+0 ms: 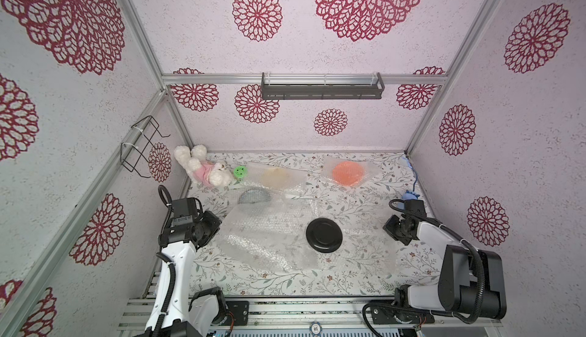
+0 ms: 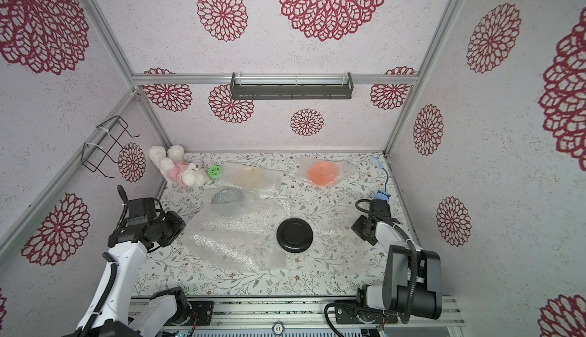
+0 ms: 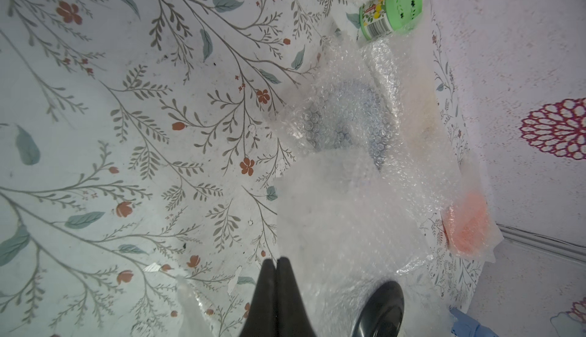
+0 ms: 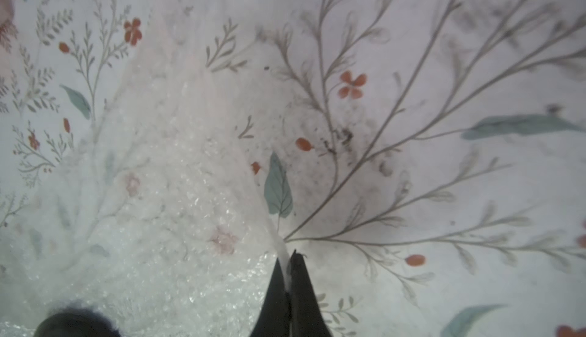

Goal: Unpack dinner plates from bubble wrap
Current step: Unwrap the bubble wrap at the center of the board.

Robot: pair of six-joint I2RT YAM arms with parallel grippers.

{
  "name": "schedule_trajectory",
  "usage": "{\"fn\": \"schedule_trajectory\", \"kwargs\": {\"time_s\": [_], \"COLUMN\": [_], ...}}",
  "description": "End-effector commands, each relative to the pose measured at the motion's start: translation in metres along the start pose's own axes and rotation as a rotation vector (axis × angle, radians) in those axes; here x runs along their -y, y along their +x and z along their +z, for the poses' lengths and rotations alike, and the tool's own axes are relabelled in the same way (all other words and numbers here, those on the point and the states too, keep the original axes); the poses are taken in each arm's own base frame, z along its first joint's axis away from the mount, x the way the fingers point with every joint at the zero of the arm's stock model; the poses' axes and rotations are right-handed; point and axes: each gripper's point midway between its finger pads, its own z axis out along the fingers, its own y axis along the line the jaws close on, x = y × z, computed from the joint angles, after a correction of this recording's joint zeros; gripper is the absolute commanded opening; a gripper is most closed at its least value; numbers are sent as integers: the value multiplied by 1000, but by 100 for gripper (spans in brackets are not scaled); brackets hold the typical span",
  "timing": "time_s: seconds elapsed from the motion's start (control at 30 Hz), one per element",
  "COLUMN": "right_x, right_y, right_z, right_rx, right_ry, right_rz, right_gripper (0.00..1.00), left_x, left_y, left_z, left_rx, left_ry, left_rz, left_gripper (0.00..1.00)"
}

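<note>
The black plate [image 1: 323, 235] lies bare and flat near the middle of the tabletop [image 1: 237, 283]. It rests on the right part of a large open bubble wrap sheet [image 1: 263, 243], which spreads out crumpled to the left and near side of it.

The right hand [image 4: 289, 256] is clenched on that sheet's right edge. In the right wrist view a thin sliver of clear plastic stands pinched between its dark fingers [image 4: 276, 294], and the sheet fans away from the tips. The left hand [image 3: 276, 260] is clenched too, at the sheet's left edge. In the left wrist view the edge of the wrap runs straight into its tips and the plastic rises off the tabletop there, so it appears to be grasping the sheet.

The other three plates are each inside bubble wrap:
- The blue-green plate [image 1: 254, 196] sits at the open sheet's far left corner, its wrap touching that sheet.
- The cream plate [image 1: 275, 176] lies just beyond it, toward the far edge.
- The orange plate [image 1: 348, 173] lies in its own wrap at the far right — well apart from the black plate.

A green smiley disc [image 1: 240, 171] stands just left of the cream plate's wrap. A white plush toy [image 1: 203, 169] in pink lies in the far left corner. A small blue object [image 1: 410, 195] sits at the tabletop's right edge, just beyond the right arm.
</note>
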Motion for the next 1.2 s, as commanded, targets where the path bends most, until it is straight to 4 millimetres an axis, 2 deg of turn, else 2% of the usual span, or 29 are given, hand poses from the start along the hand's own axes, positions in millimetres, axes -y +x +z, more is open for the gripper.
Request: {"fn": "schedule_trajectory", "kwargs": {"time_s": [0.0, 0.1, 0.27, 0.4, 0.6, 0.7, 0.77, 0.83, 0.93, 1.0, 1.03, 1.1, 1.17], "right_x": [9, 19, 44, 60, 66, 61, 59, 57, 53, 56, 58, 60, 61], "right_y": [-19, -27, -40, -48, -55, -59, -61, -63, -64, -66, -68, -74, -82], "right_z": [-17, -19, -23, -26, -22, -19, -18, -17, -15, -19, -22, -30, -40], "right_rx": [55, 64, 86, 107, 124, 127, 134, 145, 154, 159, 172, 208, 242], "right_ry": [24, 35, 56, 55, 42, 12, -5, -17, -51, -31, -20, -18, -14], "right_rz": [19, 61, 162, 239, 287, 300, 311, 321, 318, 307, 307, 322, 344], "right_gripper": [0, 0, 0, 0, 0, 0, 7, 17, 43, 59, 66, 79, 91], "left_x": [-7, -11, -32, -42, -49, -52, -53, -57, -62, -61, -60, -56, -51], "left_y": [0, 1, -6, -10, -16, -18, -17, -17, -18, -24, -28, -39, -48], "left_z": [-2, 5, 14, 15, 17, 22, 27, 33, 42, 42, 39, 32, 24], "left_rx": [10, 4, 29, 61, 91, 78, 66, 68, 67, 60, 67, 99, 127], "left_ry": [-38, -60, -180, -233, -267, -297, -303, -312, -329, -332, -330, -306, -252], "left_rz": [-20, -28, -53, -77, -76, -70, -81, -89, -95, -103, -107, -127, -151], "left_gripper": [0, 0, 0, 0, 0, 0, 0, 0, 0, 7, 12, 30, 60]}}
